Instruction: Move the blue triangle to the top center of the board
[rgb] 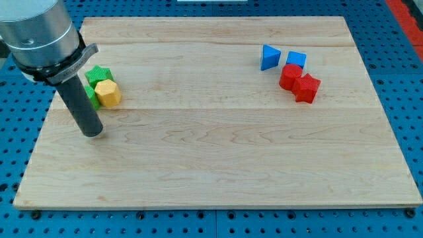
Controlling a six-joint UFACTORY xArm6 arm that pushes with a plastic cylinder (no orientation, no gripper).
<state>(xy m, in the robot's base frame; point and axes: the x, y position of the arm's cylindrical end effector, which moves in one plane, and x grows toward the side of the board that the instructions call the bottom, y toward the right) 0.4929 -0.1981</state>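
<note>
The blue triangle (269, 57) lies on the wooden board (218, 158) at the view's upper right. A second blue block (297, 60) sits just to its right. Below them are a red round block (289, 77) and a red star-shaped block (307, 88), touching each other. My tip (93, 132) rests on the board at the view's left, far from the blue triangle. It stands just below a yellow hexagonal block (108, 93), a green star block (99, 73) and another green block (91, 96) partly hidden behind the rod.
The board lies on a blue perforated table (396, 39). The arm's grey body (36, 33) fills the view's upper left corner.
</note>
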